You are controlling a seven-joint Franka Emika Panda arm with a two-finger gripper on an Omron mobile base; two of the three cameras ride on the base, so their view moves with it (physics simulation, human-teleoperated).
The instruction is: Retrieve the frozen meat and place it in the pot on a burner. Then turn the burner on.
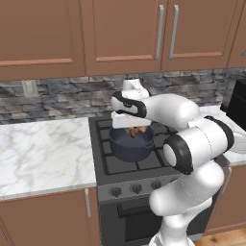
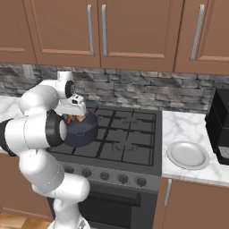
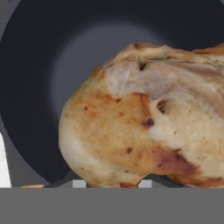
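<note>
**Ana:** Left base view puts the gripper (image 1: 133, 129) right over the mouth of the pot (image 1: 130, 146), its jaws clamped on the frozen meat (image 1: 136, 130), which hangs at about rim level.

**Ben:** How much room around the pot?

**Ana:** It sits on the near left burner (image 1: 126, 162) of the cooktop (image 1: 106, 144). Black grate shows in front of it and behind it, and a broad stretch of white veined marble counter (image 1: 43, 153) lies to the left. The arm's white shell crowds the right side of the pot.

**Ben:** And from the other side?

**Ana:** Right base view has the pot (image 2: 81, 130) partly behind the arm, with the meat (image 2: 76, 119) showing orange just above its rim. The grates to the right stand bare, and farther right a flat white plate (image 2: 188, 155) lies on the counter, well apart from the pot, beside a dark appliance (image 2: 221, 127) at the edge.

**Ben:** Textures?

**Ana:** Hand view gives those. The meat (image 3: 144, 118) is a lumpy, rounded piece, browned orange-tan with pale patches and dark flecks. Behind it lies the pot's (image 3: 52, 57) smooth, dark blue-grey round interior. The backsplash (image 1: 62, 96) is rough grey stone, and the cabinets (image 1: 115, 33) above are plain brown wood with metal bar handles.
</note>
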